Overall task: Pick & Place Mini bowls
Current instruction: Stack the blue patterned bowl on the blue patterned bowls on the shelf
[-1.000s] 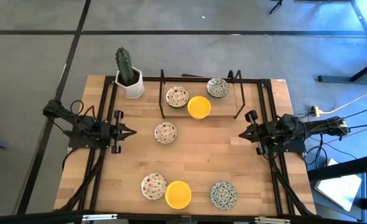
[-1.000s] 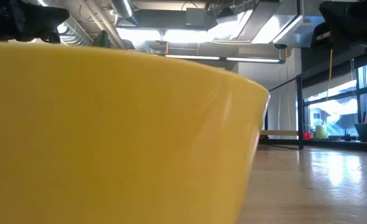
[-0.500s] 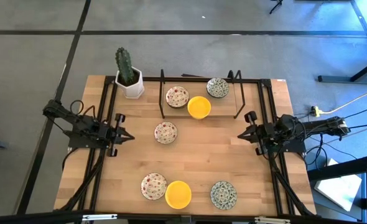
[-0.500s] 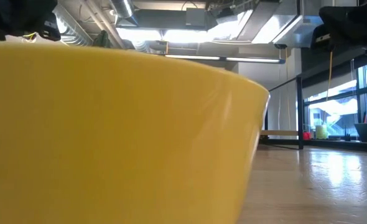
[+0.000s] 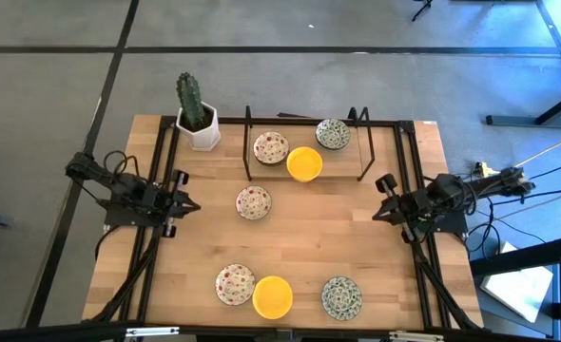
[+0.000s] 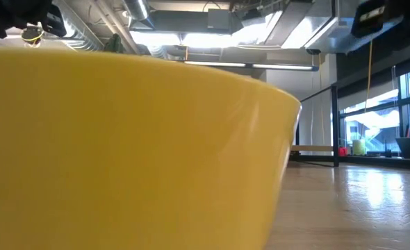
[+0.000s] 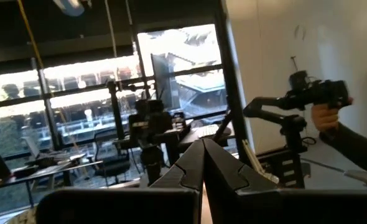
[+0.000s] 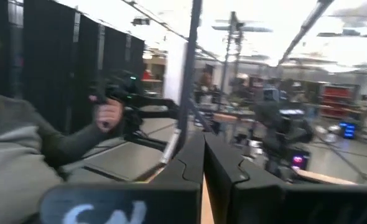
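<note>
Both arms have risen slightly since a second ago; your seven mini bowls (image 5: pixel 253 202) have not shifted. Three sit inside the black wire frame (image 5: pixel 249 142) at the far side, one speckled bowl lies mid-desk, three line the near edge. Up close, the plain yellow bowl (image 6: pixel 121 153) blocks most of your low view, smooth and glossy. Left gripper (image 5: pixel 193 204) and right gripper (image 5: pixel 377 213) hang empty, fingers pressed together, over the pale wood-plank desk (image 5: pixel 309 247). No writing is readable.
</note>
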Tool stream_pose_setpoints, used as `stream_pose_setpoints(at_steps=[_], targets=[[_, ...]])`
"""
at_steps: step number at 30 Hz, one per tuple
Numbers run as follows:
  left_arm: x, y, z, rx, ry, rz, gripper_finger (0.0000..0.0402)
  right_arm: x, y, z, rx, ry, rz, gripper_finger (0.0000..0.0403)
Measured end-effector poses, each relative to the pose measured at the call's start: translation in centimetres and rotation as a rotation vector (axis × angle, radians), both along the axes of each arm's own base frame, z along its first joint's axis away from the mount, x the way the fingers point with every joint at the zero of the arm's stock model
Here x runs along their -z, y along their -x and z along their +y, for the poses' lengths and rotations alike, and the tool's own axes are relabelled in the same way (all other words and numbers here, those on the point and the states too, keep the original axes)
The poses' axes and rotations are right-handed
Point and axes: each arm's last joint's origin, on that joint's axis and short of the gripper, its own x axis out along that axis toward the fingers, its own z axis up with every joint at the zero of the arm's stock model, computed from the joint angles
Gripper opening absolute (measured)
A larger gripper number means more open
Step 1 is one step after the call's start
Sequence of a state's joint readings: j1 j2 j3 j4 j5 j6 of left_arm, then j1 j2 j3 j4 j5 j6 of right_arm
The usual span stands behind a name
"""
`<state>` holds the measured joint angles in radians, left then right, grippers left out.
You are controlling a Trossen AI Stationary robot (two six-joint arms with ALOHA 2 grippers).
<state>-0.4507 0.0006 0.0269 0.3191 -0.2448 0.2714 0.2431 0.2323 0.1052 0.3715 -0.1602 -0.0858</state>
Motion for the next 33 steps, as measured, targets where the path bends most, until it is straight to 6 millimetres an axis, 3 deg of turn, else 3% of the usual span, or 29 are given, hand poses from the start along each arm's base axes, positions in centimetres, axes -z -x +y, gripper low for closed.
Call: stream_pose_setpoints(at_steps=[4, 9, 17, 21, 26, 33], targets=[[0.1, -0.1, 0.1, -0.030, 0.004, 0.018, 0.0004, -1.3, -1.0, 1.3, -0.011, 0.027, 0.073, 0.0011], [0.3, -0.1, 0.0, -0.017, 0.030, 0.041, 0.0004, -3.1, -3.4, 3.9, 0.035, 0.109, 0.294, 0.0011], [0.3, -0.1, 0.0, -0.016, 0.033, 0.041, 0.0004, -7.9, -7.7, 11.1, 0.010, 0.218, 0.719, 0.0012], [0.3, -0.1, 0.1, -0.027, 0.037, 0.042, 0.0004, -9.1, -9.7, 14.6, 0.017, 0.310, 0.916, 0.0012], [0.3, -0.1, 0.1, -0.034, 0.037, 0.047, 0.0004, -9.3, -12.2, 17.8, 0.120, 0.362, 1.091, 0.0038], [0.4, -0.2, 0.1, -0.034, 0.034, 0.052, 0.0004, -6.4, -14.6, 20.4, 0.196, 0.500, 1.219, 0.0135]])
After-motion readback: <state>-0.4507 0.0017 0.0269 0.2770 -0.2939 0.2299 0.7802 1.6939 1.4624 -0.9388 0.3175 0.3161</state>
